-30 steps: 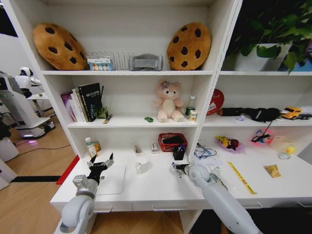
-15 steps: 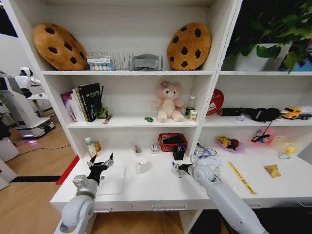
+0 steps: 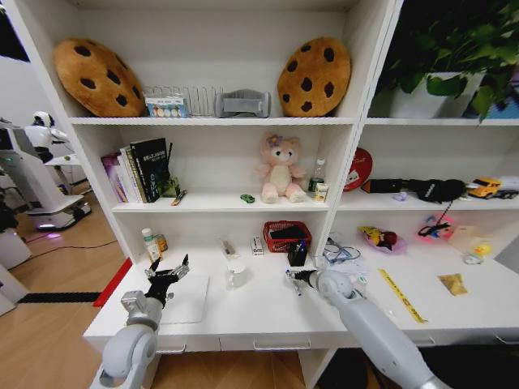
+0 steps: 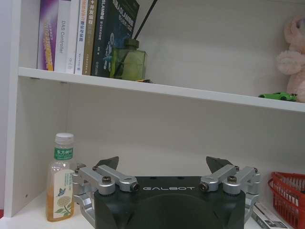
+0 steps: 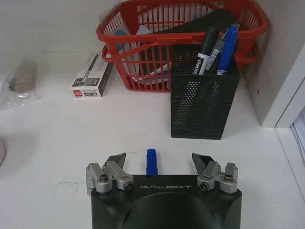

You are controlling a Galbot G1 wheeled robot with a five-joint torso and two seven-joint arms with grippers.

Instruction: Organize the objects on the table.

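Observation:
A pen with a blue cap (image 5: 151, 161) lies on the white table (image 3: 268, 314), between the spread fingers of my open right gripper (image 5: 158, 160), which hovers low over it (image 3: 293, 279). Just beyond stands a black mesh pen holder (image 5: 205, 100) with several pens (image 3: 298, 254). My left gripper (image 3: 167, 275) hangs open and holds nothing above the slim white laptop (image 3: 186, 300); in the left wrist view it (image 4: 163, 164) faces the shelving. A tiny green toy car (image 3: 247, 198) sits on the middle shelf (image 4: 279, 96).
A red basket (image 5: 143, 47) and a small pen box (image 5: 93, 78) stand behind the holder. A white cup (image 3: 236, 276) is mid-table, and a drink bottle (image 4: 59, 181) stands at the back left. A yellow strip (image 3: 401, 296) lies to the right. The pink bear (image 3: 281, 168) sits on the shelf.
My right arm has crept slightly forward toward the pen holder, with its gripper staying low over the table. The left arm has not moved.

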